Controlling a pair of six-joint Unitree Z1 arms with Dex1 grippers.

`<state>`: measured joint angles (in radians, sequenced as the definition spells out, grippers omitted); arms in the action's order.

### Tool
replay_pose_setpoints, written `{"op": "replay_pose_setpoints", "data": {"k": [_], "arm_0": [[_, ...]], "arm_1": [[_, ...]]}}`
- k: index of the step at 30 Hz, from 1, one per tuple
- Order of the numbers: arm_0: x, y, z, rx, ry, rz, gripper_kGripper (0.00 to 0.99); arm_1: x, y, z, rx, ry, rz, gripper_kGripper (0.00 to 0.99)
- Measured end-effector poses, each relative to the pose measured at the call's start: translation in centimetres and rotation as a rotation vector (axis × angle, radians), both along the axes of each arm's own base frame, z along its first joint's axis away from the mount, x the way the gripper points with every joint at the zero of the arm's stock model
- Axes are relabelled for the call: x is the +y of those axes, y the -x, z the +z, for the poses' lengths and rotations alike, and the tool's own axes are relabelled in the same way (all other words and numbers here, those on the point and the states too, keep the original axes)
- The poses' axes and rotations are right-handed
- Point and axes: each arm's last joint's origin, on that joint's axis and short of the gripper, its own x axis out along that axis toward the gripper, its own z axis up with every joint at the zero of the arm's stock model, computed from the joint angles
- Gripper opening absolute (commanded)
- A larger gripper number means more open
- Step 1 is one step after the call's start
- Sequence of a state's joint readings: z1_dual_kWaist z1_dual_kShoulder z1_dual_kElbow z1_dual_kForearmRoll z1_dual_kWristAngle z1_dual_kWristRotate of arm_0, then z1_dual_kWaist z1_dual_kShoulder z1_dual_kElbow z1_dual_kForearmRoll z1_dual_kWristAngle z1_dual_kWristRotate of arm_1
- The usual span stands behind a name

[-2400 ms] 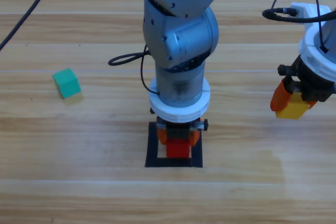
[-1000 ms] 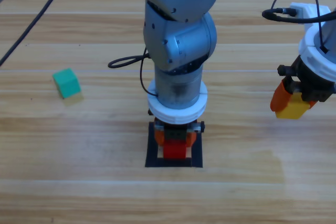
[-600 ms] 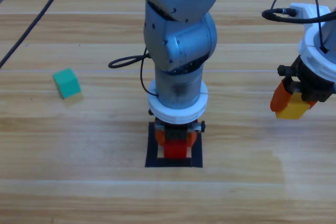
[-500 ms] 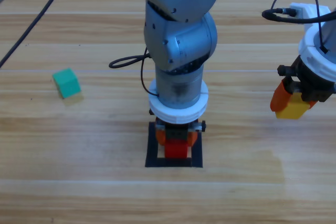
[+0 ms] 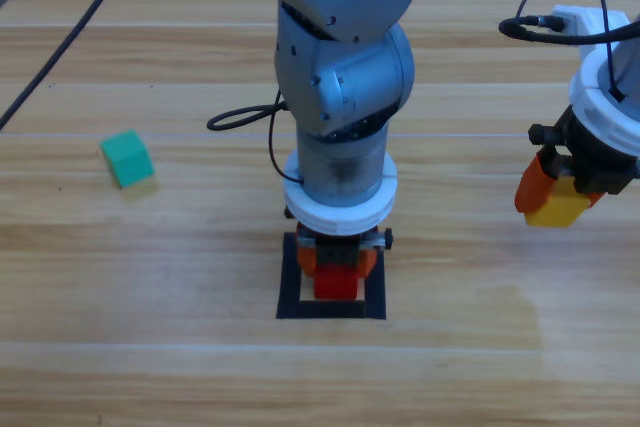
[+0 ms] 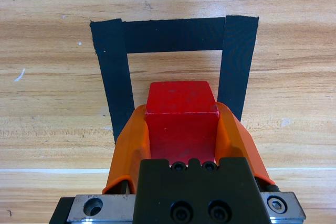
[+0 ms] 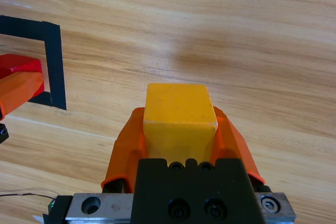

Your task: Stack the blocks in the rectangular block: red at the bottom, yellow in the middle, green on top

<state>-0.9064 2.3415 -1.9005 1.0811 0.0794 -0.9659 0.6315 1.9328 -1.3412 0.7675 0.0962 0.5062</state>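
My left gripper (image 5: 336, 269) comes straight down over the rectangular block (image 5: 291, 289), a black tape outline, and is shut on the red cube (image 5: 337, 284). In the left wrist view the red cube (image 6: 181, 113) sits between the orange jaws of the left gripper (image 6: 181, 129), inside the tape outline (image 6: 173, 27); I cannot tell whether it touches the wood. My right gripper (image 5: 557, 192) hangs at the right, shut on the yellow cube (image 5: 556, 210), which also shows in the right wrist view (image 7: 179, 109). The green cube (image 5: 127, 158) lies alone on the table at the left.
The bulky grey left arm (image 5: 345, 77) covers the middle of the table, with a black cable loop (image 5: 240, 115) beside it. In the right wrist view, the tape corner (image 7: 54, 61) and the other arm's orange jaw (image 7: 18, 88) show at the left edge.
The left gripper has shifted only slightly over the tape outline, still holding the red cube. The right arm and the green cube have not moved.
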Motion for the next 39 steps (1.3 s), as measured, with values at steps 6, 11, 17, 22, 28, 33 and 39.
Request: {"op": "replay_pose_setpoints", "data": {"k": [6,11,17,22,28,33,39], "arm_0": [[0.0,0.0,0.0,-0.005,-0.003,0.011,0.023],[0.0,0.0,0.0,-0.005,-0.002,0.024,0.029],[0.0,0.0,-0.1,-0.004,-0.001,0.046,0.603],[0.0,0.0,-0.1,-0.006,0.002,0.086,0.990],[0.1,0.0,-0.1,-0.007,-0.001,0.093,0.990],[0.2,0.0,0.1,-0.016,-0.003,0.097,0.990],[0.0,-0.5,7.2,-0.097,0.011,0.044,0.990]], "arm_1": [[0.0,0.0,0.0,0.000,0.000,0.000,0.000],[0.0,0.0,0.0,0.000,0.000,0.000,0.000],[0.0,0.0,0.0,0.000,0.000,0.000,0.000],[0.0,0.0,0.0,0.000,0.000,0.000,0.000],[0.0,0.0,0.0,0.000,0.000,0.000,0.000],[0.1,-0.1,0.2,-0.005,-0.004,-0.001,0.000],[0.1,-0.2,0.6,0.003,-0.002,-0.023,0.000]]}}
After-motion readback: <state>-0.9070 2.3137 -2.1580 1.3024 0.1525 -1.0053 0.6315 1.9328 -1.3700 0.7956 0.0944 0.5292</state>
